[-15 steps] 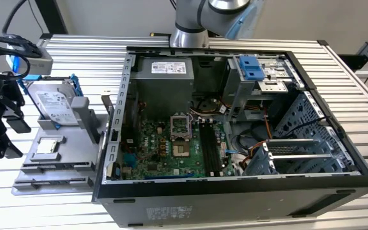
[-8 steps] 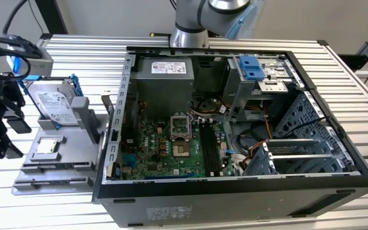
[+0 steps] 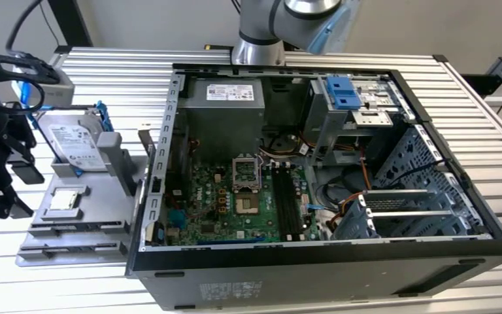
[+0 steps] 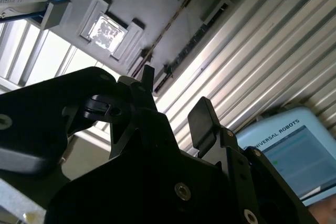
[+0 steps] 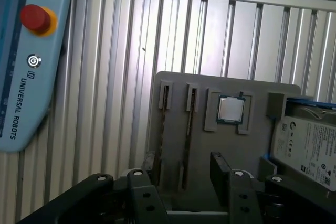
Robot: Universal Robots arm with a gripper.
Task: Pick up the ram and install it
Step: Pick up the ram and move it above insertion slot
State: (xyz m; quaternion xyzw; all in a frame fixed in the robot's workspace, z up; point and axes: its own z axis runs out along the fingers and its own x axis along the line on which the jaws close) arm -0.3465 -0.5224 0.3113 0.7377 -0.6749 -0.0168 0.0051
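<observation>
**Printed matter and signs.** Pale blue teach pendant [image 5: 21, 93]: a line of dark capital lettering, a maker's name, runs along its casing in the first wrist view. A like line stands above its lit screen [image 4: 294, 156] in the second wrist view. Round button [image 5: 33, 61] on the pendant: a power sign. Hard drive [image 5: 310, 150]: white label with dark print and small marks, too small to read. Power supply [image 3: 230, 92] inside the computer case [image 3: 321, 275]: white label, print too small to read.
</observation>
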